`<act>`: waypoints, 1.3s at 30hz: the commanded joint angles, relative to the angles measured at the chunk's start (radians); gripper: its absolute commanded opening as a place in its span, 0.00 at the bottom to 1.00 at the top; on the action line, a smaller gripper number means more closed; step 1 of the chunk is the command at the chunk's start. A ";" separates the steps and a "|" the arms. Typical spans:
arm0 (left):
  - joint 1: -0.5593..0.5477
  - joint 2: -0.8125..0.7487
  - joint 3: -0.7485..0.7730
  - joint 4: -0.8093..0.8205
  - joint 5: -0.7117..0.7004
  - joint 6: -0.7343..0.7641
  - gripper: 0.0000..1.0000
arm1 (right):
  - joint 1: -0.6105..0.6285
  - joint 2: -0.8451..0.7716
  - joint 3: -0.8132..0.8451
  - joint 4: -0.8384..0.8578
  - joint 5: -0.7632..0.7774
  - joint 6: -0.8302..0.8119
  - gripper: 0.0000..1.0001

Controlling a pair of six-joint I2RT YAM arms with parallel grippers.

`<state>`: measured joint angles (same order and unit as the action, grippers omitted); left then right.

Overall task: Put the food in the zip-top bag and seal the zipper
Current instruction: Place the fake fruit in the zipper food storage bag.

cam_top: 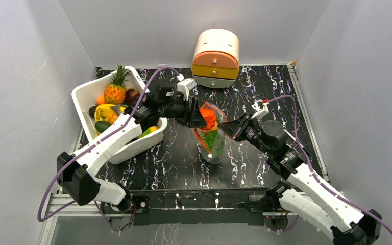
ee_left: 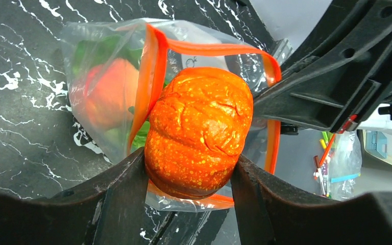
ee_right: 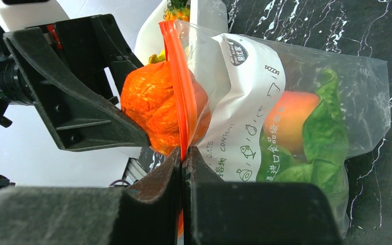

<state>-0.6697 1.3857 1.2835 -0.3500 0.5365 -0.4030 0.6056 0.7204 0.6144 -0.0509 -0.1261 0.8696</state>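
Observation:
The clear zip-top bag (cam_top: 212, 145) stands upright mid-table with its mouth open. My left gripper (ee_left: 189, 161) is shut on a round, ribbed orange-red fruit (ee_left: 199, 130) speckled with yellow, held right at the bag's mouth, partly inside the red-orange zipper (ee_left: 155, 71) loop. My right gripper (ee_right: 184, 153) is shut on the zipper (ee_right: 176, 66) at the right side of the mouth, holding that edge up. Inside the bag (ee_right: 357, 97) lie a green leafy cabbage (ee_right: 326, 127) and another orange fruit (ee_right: 288, 115). From above, the held fruit (cam_top: 209, 118) sits between the two grippers.
A white tub (cam_top: 84, 92) at the back left holds a pineapple (cam_top: 115, 89) and other toy produce; my left arm reaches over it. A cream-and-orange drawer box (cam_top: 215, 58) stands at the back centre. Grey walls close in both sides.

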 commanded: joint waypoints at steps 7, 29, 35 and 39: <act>-0.006 0.035 0.053 -0.037 -0.021 0.018 0.41 | -0.005 -0.024 0.029 0.060 0.011 -0.002 0.00; -0.013 0.150 0.166 -0.053 -0.039 -0.003 0.67 | -0.004 -0.024 0.002 0.097 -0.002 0.022 0.00; -0.013 0.111 0.142 -0.028 -0.064 -0.002 0.78 | -0.004 -0.030 0.003 0.091 0.006 0.018 0.00; -0.013 0.092 0.140 -0.031 -0.069 -0.002 0.77 | -0.004 -0.030 -0.012 0.103 0.005 0.025 0.00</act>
<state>-0.6781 1.5505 1.4063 -0.3943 0.4755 -0.4042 0.6056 0.7128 0.6056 -0.0406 -0.1284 0.8925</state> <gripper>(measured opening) 0.774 0.008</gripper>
